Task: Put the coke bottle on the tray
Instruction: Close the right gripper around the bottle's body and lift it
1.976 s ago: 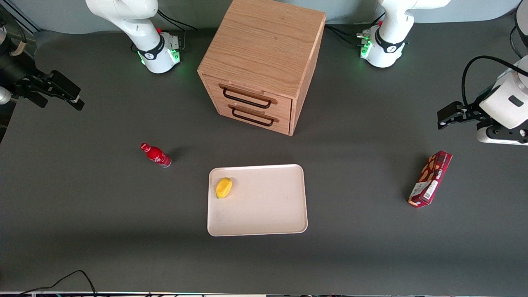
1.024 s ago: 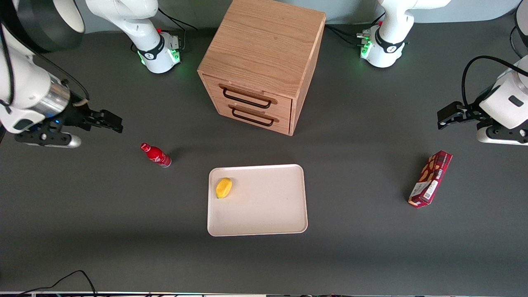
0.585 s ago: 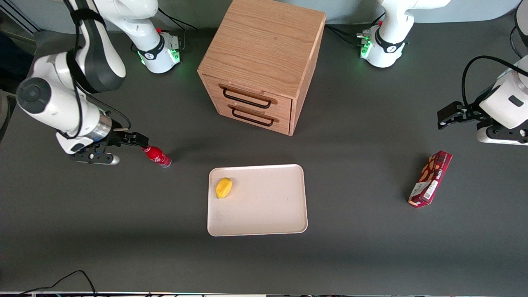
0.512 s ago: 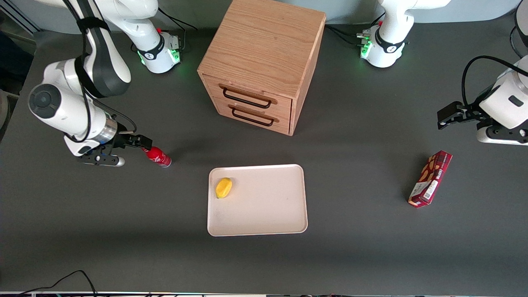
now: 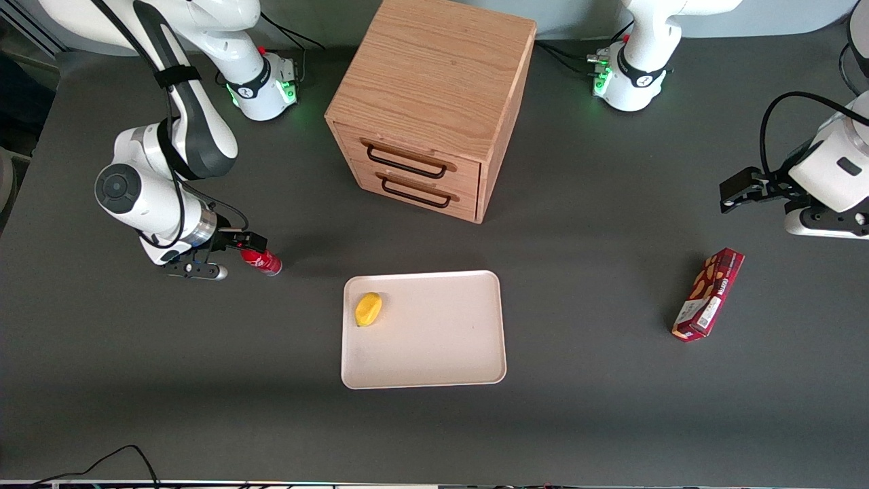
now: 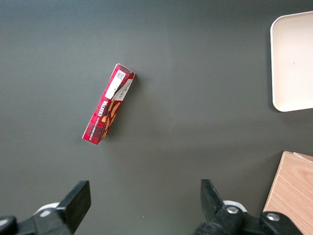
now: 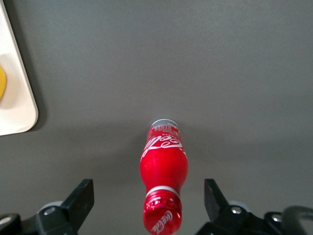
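Dark grey tabletop fills the front view, and we take it from the working arm's end across. First comes our gripper (image 5: 250, 239), hanging just above the coke bottle (image 5: 263, 261), which stands upright on the table, well apart from the tray. In the right wrist view the gripper (image 7: 149, 205) has its two fingers (image 7: 80, 198) spread wide, one on each side of the bottle (image 7: 164, 171), with clear gaps between them and its cap, so nothing is gripped yet. Next along is the cream tray (image 5: 441, 353), nearer to the front camera than the bottle, with a small yellow object (image 5: 368, 309) on it by the corner closest to the bottle; most of the tray floor is bare. Above the tray in the front view stands the wooden two-drawer cabinet (image 5: 434, 102), both drawers apparently shut, though we cannot be sure from this angle. Toward the parked arm's end lies a dark red snack box (image 5: 708, 294) on the table. We judge that we are in the approach step, lined up over the bottle. Our next move calls for closing the fingers squarely so the slim bottle does not tip, then lifting and carrying it to a bare part of the tray
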You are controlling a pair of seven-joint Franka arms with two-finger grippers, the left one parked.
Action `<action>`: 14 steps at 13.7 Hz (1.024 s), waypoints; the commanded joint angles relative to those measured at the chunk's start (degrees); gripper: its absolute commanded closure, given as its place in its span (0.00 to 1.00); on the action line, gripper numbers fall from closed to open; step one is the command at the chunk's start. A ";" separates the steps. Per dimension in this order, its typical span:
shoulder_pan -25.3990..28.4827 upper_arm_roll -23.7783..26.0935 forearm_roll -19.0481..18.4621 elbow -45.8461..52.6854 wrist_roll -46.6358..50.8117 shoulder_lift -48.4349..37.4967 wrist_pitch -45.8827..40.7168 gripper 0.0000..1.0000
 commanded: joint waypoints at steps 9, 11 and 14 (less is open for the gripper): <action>0.31 0.16 0.93 4.22 0.75 -2.27 -4.56 1.00; 0.49 0.51 0.93 14.64 1.10 -2.98 -14.82 1.00; 0.75 1.82 0.93 32.67 1.28 -1.76 -28.56 1.00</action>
